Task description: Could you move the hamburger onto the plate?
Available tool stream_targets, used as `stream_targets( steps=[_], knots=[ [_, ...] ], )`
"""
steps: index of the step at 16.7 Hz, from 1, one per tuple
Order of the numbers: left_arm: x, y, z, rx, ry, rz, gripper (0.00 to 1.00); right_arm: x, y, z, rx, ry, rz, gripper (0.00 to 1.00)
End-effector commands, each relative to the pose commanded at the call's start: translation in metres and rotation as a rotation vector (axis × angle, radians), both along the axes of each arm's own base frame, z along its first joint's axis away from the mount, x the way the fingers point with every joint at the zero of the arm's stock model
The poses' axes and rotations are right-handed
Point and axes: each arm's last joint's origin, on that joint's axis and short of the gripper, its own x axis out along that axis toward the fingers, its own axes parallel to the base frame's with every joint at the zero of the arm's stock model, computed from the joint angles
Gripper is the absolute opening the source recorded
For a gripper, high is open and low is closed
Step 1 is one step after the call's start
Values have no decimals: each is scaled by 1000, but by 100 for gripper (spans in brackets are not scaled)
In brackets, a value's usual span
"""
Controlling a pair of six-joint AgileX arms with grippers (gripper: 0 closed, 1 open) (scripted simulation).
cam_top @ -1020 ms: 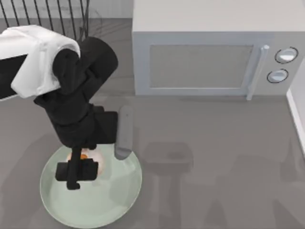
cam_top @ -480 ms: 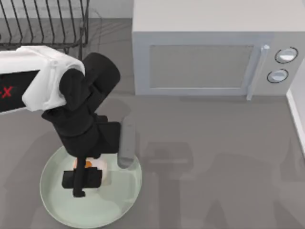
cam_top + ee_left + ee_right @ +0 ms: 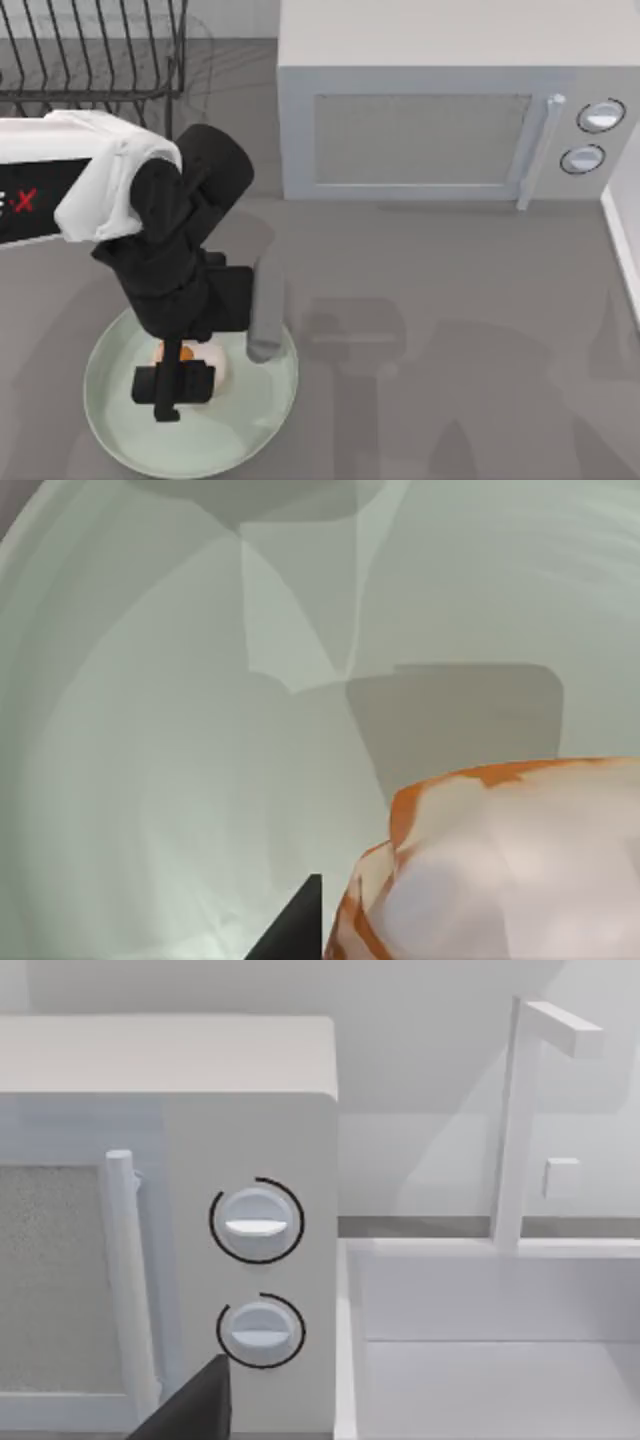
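Nearby, microwave and rack stand behind plate.

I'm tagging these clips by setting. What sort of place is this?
Probably a kitchen counter: a microwave with two dials, a wire dish rack and a plate holding a hamburger.

Left arm bent down, left gripper low

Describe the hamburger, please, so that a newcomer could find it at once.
Start at the grey microwave at the table's back, then look to the front left for the round mint-green plate. The hamburger sits over the plate under the left pincer: small, rounded, cream with an orange streak.
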Motion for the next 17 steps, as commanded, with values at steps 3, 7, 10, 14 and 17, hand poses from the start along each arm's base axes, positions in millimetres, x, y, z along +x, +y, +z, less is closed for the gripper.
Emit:
stream_targets(
  steps=[3,7,10,14,17],
  knots=[
    [0,0,0,0,0,0,38,0,0,0,0,0,0,100],
    [0,0,0,0,0,0,68,0,0,0,0,0,0,100],
    [0,0,0,0,0,0,90,0,0,0,0,0,0,100],
    [0,0,0,0,0,0,100,0,0,0,0,0,0,100],
    [0,0,0,0,0,0,100,0,0,0,0,0,0,100]
  ],
)
